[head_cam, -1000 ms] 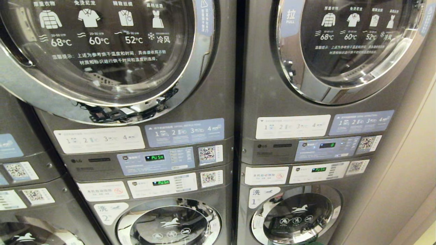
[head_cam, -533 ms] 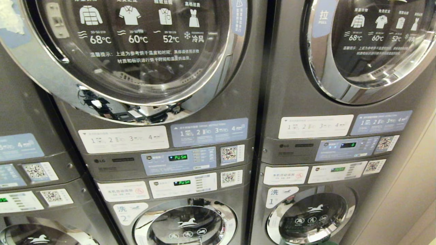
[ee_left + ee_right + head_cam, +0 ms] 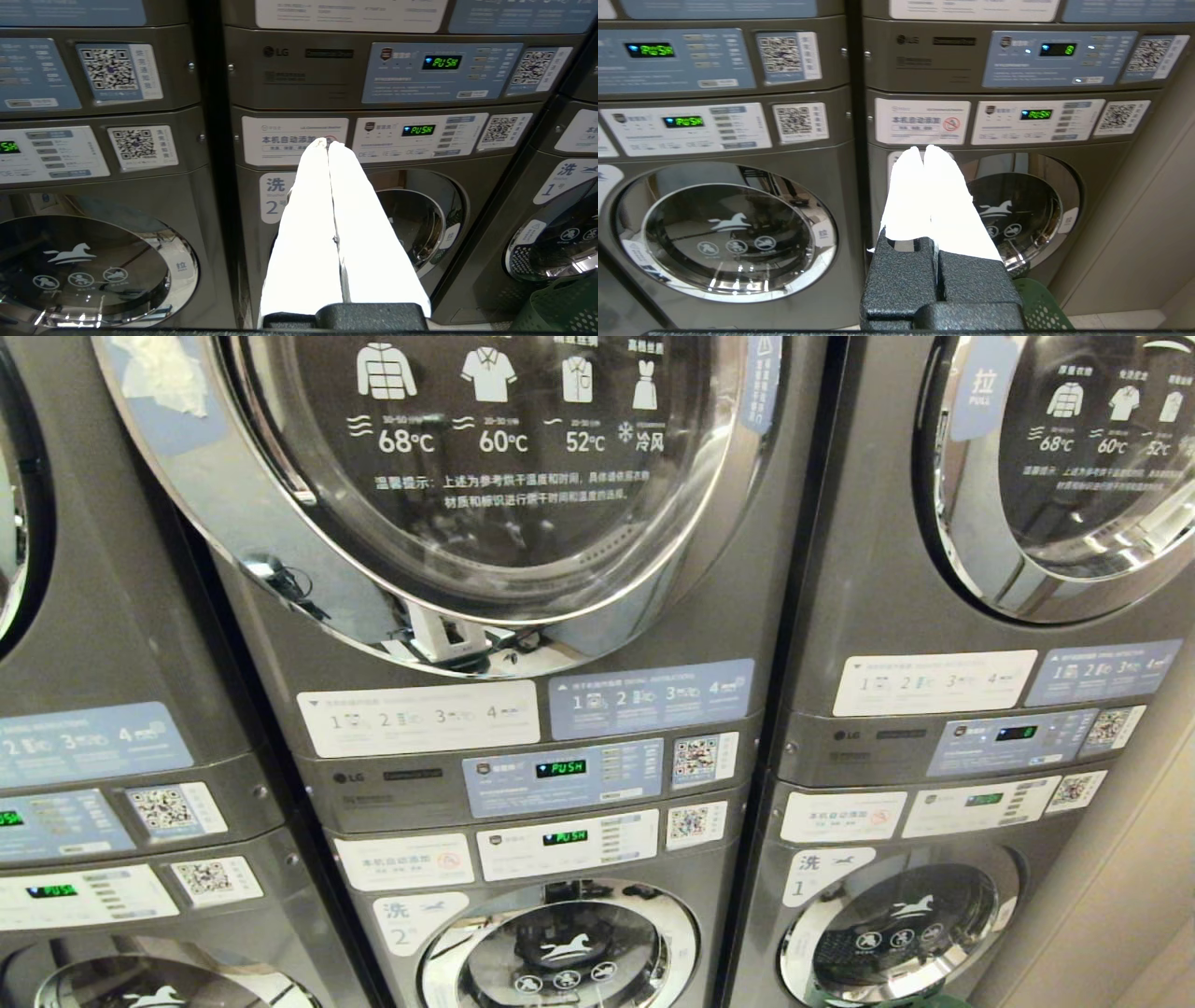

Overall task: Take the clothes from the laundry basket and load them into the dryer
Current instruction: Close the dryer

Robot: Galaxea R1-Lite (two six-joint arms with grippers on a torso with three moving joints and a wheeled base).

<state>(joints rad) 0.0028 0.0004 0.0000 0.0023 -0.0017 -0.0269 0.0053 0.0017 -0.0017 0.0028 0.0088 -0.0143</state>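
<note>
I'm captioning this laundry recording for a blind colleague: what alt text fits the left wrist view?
The left gripper, white fingers pressed shut and holding nothing, points at a grey stacked LG laundry machine whose two green displays read PUSH. Its round washer door sits below, and a green laundry basket shows at the corner.

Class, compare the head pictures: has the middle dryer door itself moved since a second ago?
No. The middle dryer door sits further right in the picture, but so does the control panel beneath it, so the camera moved, not the door.
</note>
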